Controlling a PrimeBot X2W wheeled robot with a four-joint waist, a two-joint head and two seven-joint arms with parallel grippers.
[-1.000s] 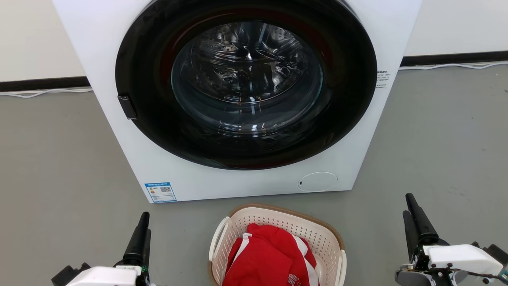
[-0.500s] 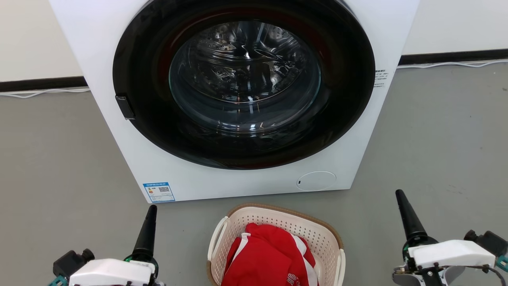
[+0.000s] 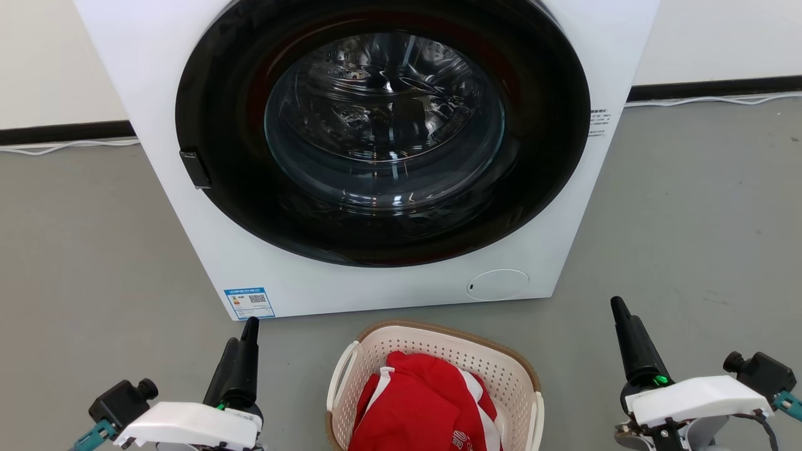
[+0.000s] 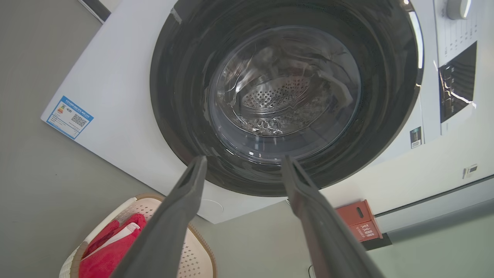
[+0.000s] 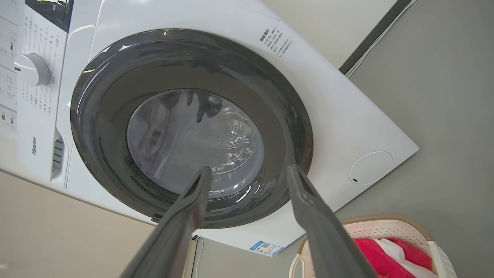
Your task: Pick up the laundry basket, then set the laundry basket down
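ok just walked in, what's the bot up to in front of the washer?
The robot faces a front-loading washing machine. The laundry basket sits on the grey floor just in front of it and holds a red and white garment. The left gripper and right gripper are both open and empty, one on either side of the basket, clear of its white handles. The pick-up has not yet begun.

Cream perforated laundry basket (image 3: 495, 369), brown rim, holds red-and-white cloth (image 3: 413, 407); white washing machine (image 3: 388, 294), black door (image 3: 551, 156).
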